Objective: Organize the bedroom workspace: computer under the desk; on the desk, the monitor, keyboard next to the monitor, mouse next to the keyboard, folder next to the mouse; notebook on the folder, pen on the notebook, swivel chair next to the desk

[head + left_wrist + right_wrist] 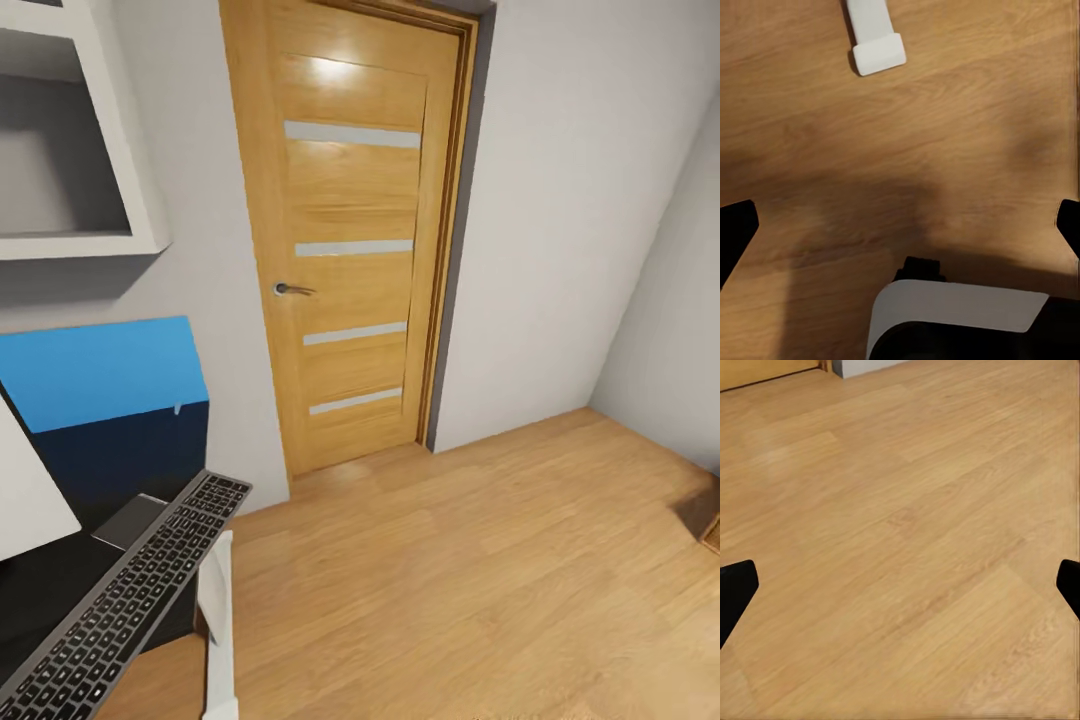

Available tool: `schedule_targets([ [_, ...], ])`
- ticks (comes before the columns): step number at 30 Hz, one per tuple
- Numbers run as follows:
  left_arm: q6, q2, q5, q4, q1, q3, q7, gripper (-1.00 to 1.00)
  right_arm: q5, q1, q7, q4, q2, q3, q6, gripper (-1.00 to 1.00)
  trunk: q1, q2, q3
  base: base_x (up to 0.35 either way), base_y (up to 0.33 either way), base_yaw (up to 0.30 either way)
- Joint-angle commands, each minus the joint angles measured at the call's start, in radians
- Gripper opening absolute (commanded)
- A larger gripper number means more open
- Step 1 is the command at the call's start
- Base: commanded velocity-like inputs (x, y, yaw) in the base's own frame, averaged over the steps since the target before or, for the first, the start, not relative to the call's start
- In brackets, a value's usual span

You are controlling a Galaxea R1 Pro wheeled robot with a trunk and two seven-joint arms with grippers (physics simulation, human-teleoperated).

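The keyboard (130, 590), silver-grey with dark keys, lies diagonally on the desk's black top (50, 590) at the lower left of the head view, its far end at the desk's edge above a white leg (215, 620). The monitor's white back (30, 490) shows at the left edge. A flat grey rectangle (128, 520), possibly the notebook, lies by the keyboard's far end. My left gripper (900, 232) is open over bare floor near the white desk foot (876, 41). Over wood floor, my right gripper (900, 589) stands open and holds nothing.
A closed wooden door (350, 240) stands straight ahead. A blue panel (100, 375) leans at the wall behind the desk, under a white wall shelf (80, 140). Light wood floor (480, 560) stretches to the right, with a wooden unit's corner (708, 520) at the far right.
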Motion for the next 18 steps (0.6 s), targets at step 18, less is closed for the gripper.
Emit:
schedule_targets([
  [18,0.011,-0.002,0.007,0.0,0.0,-0.009,0.005,1.0,0.006,-0.001,-0.007,0.001,0.0,-0.002,0.003,1.0,0.0,-0.001,0.009,0.163,-0.044,-0.277],
])
